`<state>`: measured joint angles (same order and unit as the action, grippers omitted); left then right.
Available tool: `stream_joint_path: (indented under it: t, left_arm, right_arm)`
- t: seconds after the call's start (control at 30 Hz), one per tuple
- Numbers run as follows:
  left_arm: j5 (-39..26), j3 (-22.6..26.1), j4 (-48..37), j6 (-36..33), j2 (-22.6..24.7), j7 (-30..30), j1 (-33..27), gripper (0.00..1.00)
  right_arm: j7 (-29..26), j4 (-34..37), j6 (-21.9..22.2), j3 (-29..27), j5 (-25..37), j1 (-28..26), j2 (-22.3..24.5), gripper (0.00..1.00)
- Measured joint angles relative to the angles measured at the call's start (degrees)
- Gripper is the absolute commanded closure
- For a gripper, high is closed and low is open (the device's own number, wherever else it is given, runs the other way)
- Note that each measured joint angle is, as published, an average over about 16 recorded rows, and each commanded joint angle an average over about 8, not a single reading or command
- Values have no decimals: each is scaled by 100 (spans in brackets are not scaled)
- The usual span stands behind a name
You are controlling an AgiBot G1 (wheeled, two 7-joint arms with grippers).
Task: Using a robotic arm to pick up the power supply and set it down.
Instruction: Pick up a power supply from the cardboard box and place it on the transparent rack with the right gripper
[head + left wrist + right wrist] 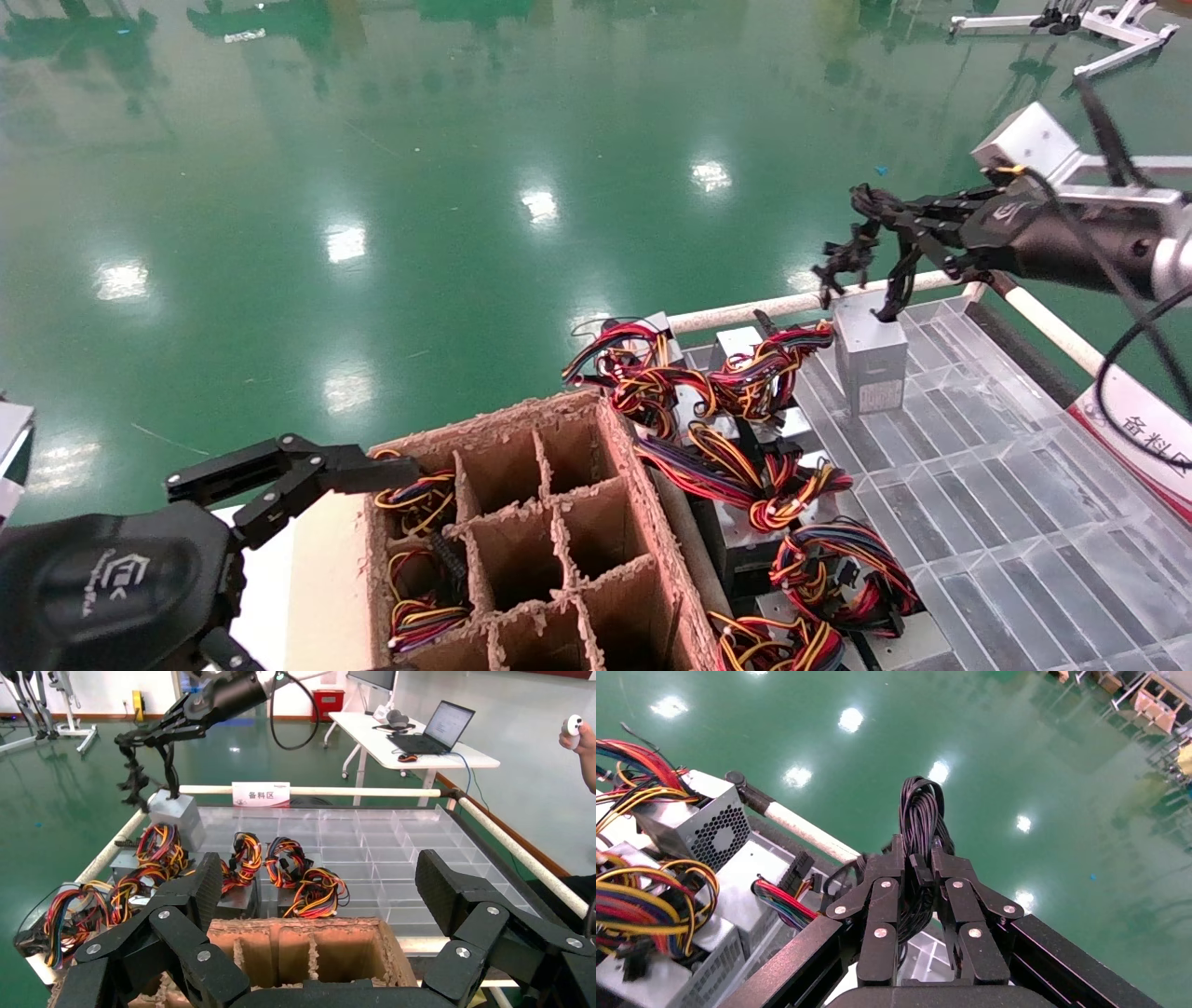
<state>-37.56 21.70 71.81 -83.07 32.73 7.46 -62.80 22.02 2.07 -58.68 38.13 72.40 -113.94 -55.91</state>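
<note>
Power supply [872, 359]: small silver-grey box, upright on the clear tray [1006, 485], near its far rail.
Right gripper [889, 280]: pinching the black cable bundle [921, 822] above the box.
Left gripper [320, 903]: spread wide over the cardboard crate [521, 522].
Right wrist view: cables squeezed between fingers.

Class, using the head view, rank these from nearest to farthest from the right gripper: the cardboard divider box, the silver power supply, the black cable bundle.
1. Black cable bundle: clamped in the right gripper.
2. Silver power supply: directly below it, on the clear tray.
3. Cardboard divider box: far off, by the left gripper.
</note>
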Motion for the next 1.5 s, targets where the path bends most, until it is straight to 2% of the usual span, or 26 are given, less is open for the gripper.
stream_joint_path:
  t: [0.43,0.83,1.2,1.5]
  left_arm:
    - [0,0,0,0,0,0,0,0]
    - [0,1,0,0,0,0,0,0]
    - [1,1,0,0,0,0,0,0]
    - [1,1,0,0,0,0,0,0]
  right_arm:
    - [-154,-112,503,-89,-127,219,-412,100]
    - [-312,-124,719,-252,-360,463,-611,100]
    - [-324,-178,709,-474,-679,708,-583,100]
    - [-256,-195,425,-556,-796,884,-376,100]
